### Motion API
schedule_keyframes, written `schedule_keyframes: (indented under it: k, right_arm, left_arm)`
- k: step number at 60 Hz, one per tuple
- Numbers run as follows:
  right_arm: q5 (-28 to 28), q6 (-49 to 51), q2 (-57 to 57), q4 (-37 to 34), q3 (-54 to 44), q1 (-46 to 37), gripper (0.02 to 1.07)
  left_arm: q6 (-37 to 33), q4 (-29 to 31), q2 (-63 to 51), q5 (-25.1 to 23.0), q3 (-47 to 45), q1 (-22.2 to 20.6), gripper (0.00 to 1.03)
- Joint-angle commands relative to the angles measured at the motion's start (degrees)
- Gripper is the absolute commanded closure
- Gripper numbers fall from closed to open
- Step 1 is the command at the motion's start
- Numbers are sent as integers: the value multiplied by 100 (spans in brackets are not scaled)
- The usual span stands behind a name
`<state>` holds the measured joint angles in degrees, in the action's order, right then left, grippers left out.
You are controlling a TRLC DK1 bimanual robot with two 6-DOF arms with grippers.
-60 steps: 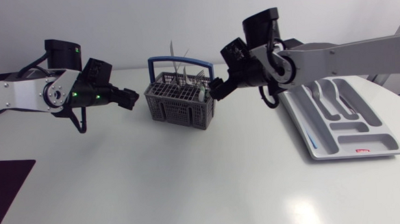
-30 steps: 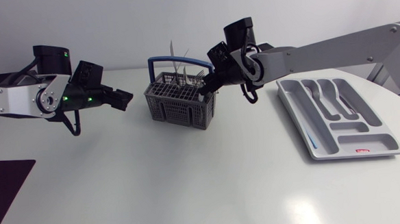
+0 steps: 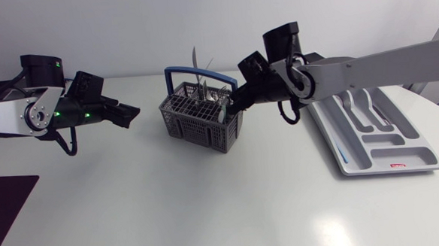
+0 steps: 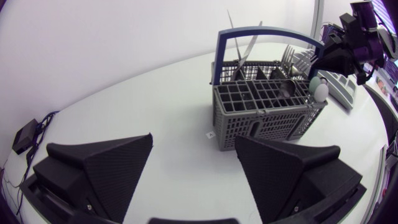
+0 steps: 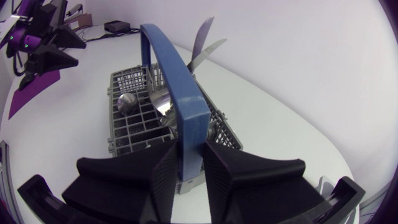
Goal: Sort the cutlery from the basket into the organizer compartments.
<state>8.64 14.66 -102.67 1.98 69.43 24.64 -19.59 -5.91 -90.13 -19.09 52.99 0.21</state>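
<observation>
The grey cutlery basket (image 3: 199,122) stands at mid-table, slightly tilted, with knives (image 3: 194,62) and spoons sticking out of it. My right gripper (image 3: 234,102) is at the basket's right end. In the right wrist view this gripper (image 5: 189,155) is shut on the blue handle (image 5: 176,93), one finger on each side of the bar. My left gripper (image 3: 132,112) hangs open to the left of the basket, apart from it. In the left wrist view its fingers (image 4: 193,149) are spread wide, with the basket (image 4: 267,115) ahead. The grey organizer (image 3: 402,161) lies at the right and holds some cutlery (image 3: 358,104).
A dark mat (image 3: 1,202) lies at the table's front left corner. Bare white tabletop runs along the front between the mat and the organizer. The rounded table edge passes just right of the organizer.
My right gripper has closed onto the basket's blue handle, and the basket has shifted and tipped a little. My left arm has drawn back to the left, its gripper still open.
</observation>
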Motion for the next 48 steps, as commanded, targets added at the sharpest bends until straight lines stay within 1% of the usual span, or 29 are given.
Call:
schedule_keyframes:
  k: [1,8,10,11,13,14,16,18,19,28,36,37,40,44,48]
  right_arm:
    - [85,451,362,-57,-571,-12,83]
    - [102,442,511,-13,-764,-91,82]
    - [67,415,547,13,-791,-91,79]
    - [50,415,573,66,-817,-91,76]
    - [6,407,626,119,-861,-91,67]
    - [-29,398,687,171,-914,-83,54]
    - [-100,407,784,242,-984,-47,32]
    - [-144,407,881,250,-1045,-12,19]
    - [-170,407,925,250,-1072,5,17]
    - [-443,407,1566,294,-1564,234,17]
    - [-469,222,1970,127,-1854,164,18]
    - [-478,196,1997,92,-1872,128,20]
    - [-478,117,1997,75,-1942,-21,37]
    - [-478,55,1883,75,-1942,-179,54]
    - [-478,-15,1689,66,-1898,-258,66]
  left_arm:
    - [-159,2,21,-68,-131,14,12]
    - [-62,20,-392,-183,255,-65,12]
    - [-18,20,-567,-183,422,-91,12]
    - [0,20,-673,-183,510,-117,12]
    - [8,20,-831,-174,642,-153,12]
    - [26,29,-937,-183,739,-161,12]
    - [79,38,-1130,-174,941,-188,12]
    - [87,99,-1314,-183,1134,-188,12]
    - [87,143,-1411,-183,1231,-179,12]
    - [149,205,-2114,-174,1890,-188,12]
    - [149,222,-2712,-174,2374,-302,12]
    - [149,222,-2756,-174,2409,-311,12]
    - [149,222,-2940,-174,2567,-337,12]
    - [149,231,-3072,-174,2681,-364,12]
    - [149,266,-3169,-174,2752,-407,12]
